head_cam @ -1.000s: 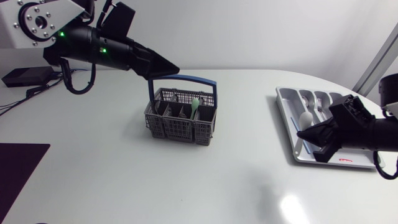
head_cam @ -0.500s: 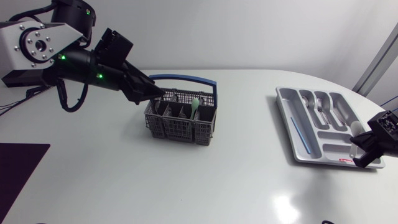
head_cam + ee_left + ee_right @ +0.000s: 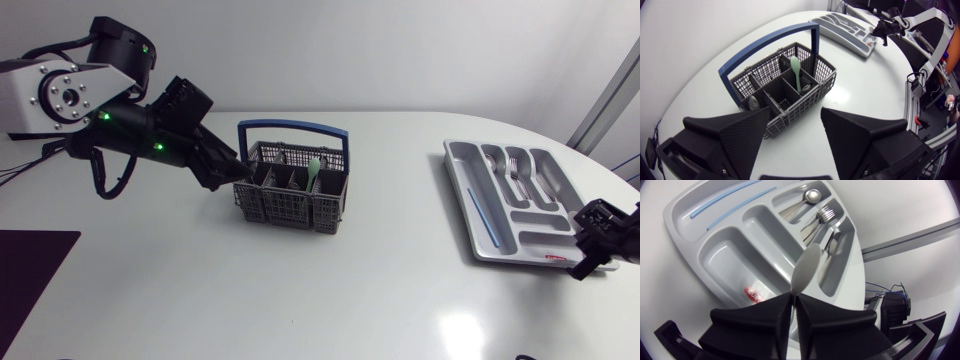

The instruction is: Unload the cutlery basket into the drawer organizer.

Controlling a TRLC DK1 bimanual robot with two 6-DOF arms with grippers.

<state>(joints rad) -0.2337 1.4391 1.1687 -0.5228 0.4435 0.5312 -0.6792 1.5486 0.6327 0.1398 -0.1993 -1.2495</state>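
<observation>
Two hands, two different states. Our left hand (image 3: 795, 119) is spread wide and empty, well above the table at the 9 o'clock end of the basket (image 3: 292, 192), close to its grey mesh wall; we cannot tell whether it touches. Our right hand (image 3: 794, 296) is pressed onto the stem of a pale spoon (image 3: 807, 266), whose bowl sticks out ahead over the organizer (image 3: 730, 255), near that tray's 5 o'clock corner in the head view. The basket stands at about 11 o'clock from the middle of the surface (image 3: 380, 290). The organizer lies well apart at 3 o'clock, with forks (image 3: 825, 214) and a metal spoon (image 3: 812, 196) in its far compartments.

The pale spoon looks like plastic: light, stiff and smooth, so we judge a pinch on the flat stem enough to hold it.

In the basket a green spoon (image 3: 796, 72) stands bowl up in a middle compartment, its top proud of the rim. We take it to be just as light and stiff, best gripped at the neck under the bowl and drawn straight up. The blue handle (image 3: 765, 42) arches over the basket, so we would come in beside it. The basket itself seems light and may slide or tip if a piece snags in the mesh. Darker metal pieces sit lower; they are probably heavier, slicker and harder to reach.
</observation>
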